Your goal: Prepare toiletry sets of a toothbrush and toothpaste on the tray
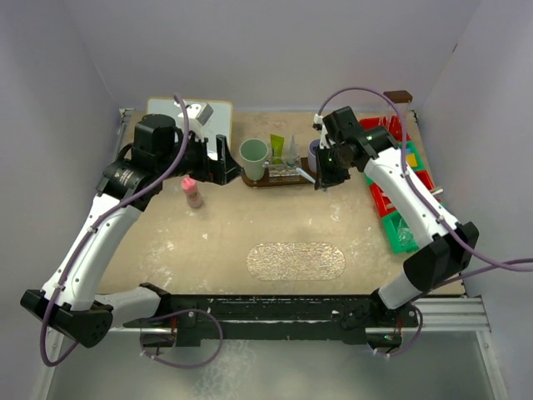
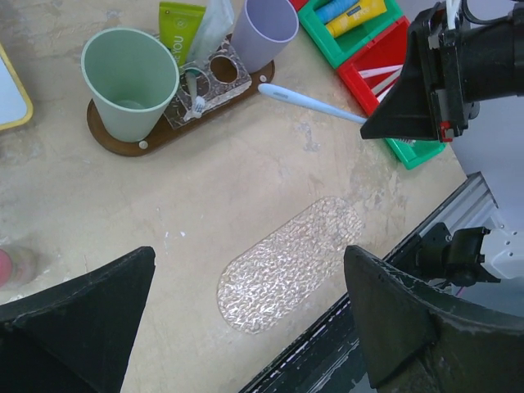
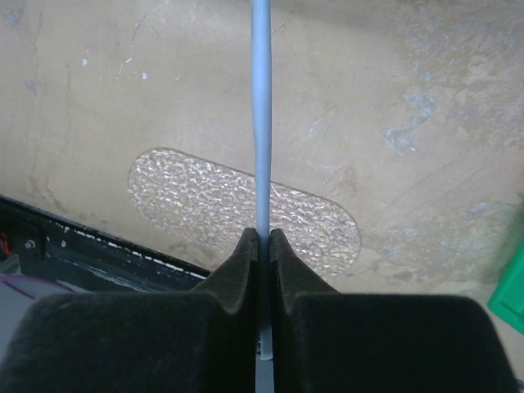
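Note:
A brown tray [image 2: 115,141] carries a green cup [image 2: 131,80], a purple cup [image 2: 264,31] and a clear rack [image 2: 223,72] holding a green tube [image 2: 180,26] and a pale tube [image 2: 214,24]. A small toothbrush [image 2: 195,92] stands in one rack hole. My right gripper [image 3: 262,237] is shut on a pale blue toothbrush [image 3: 262,123], whose handle end reaches the tray's right end beside the purple cup. Left of the green cup [image 1: 254,156], my left gripper [image 1: 223,160] stands open and holds nothing.
A pink-capped bottle [image 1: 192,192] stands on the table left of the tray. A textured oval mat [image 1: 296,261] lies near the front. Red and green bins [image 1: 398,196] with more items line the right side. A white board [image 1: 190,111] lies at the back left.

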You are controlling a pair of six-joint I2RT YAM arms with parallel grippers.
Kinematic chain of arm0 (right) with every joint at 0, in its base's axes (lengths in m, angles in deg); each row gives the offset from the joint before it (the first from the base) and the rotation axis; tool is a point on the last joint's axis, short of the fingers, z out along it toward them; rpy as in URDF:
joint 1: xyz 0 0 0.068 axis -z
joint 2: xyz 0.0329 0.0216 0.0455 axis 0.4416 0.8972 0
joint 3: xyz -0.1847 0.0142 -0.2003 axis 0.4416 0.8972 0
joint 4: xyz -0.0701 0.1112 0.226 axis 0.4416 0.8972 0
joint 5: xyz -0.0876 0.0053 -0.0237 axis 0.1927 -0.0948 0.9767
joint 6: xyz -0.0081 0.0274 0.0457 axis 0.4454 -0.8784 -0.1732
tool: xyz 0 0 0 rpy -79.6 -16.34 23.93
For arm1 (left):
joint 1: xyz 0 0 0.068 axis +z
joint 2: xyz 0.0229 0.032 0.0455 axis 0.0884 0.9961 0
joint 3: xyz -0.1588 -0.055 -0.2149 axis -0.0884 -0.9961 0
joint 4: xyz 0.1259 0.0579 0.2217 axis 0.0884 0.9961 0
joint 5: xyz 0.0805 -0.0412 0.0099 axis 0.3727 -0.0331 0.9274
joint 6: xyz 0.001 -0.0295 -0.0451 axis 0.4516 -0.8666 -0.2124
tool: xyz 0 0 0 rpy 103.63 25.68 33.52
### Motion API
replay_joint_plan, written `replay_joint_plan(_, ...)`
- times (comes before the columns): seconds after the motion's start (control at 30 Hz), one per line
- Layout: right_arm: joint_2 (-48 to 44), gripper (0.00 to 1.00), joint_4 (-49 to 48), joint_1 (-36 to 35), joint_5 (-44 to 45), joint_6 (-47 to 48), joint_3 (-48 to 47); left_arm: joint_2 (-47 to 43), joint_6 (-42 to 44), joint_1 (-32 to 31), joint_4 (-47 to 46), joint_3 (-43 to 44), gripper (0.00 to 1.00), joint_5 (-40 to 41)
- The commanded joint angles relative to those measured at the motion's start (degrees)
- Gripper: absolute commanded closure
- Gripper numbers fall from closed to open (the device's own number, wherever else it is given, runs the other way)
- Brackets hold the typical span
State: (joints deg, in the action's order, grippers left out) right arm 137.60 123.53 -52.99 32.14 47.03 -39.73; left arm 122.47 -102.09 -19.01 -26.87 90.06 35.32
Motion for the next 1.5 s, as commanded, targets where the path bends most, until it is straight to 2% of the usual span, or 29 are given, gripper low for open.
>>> replay_joint_plan(0.0,2.8,1.00,5.3,0.8,0.2,4.0,-7.2,-0.2,-1.4,0.0,-3.3,0.7,0.07,0.4)
replay_joint_plan(0.4,13.3,1.00,6.4,2.4,-0.7,5.5,-16.8,2.1,-1.7,0.0,-4.6,0.8,0.07,-0.3)
replay_joint_plan(1.47,26.8,1.00,5.2,5.1,-5.6,6.6,-26.1,4.2,1.9,0.0,-1.4,3.4,0.07,2.1)
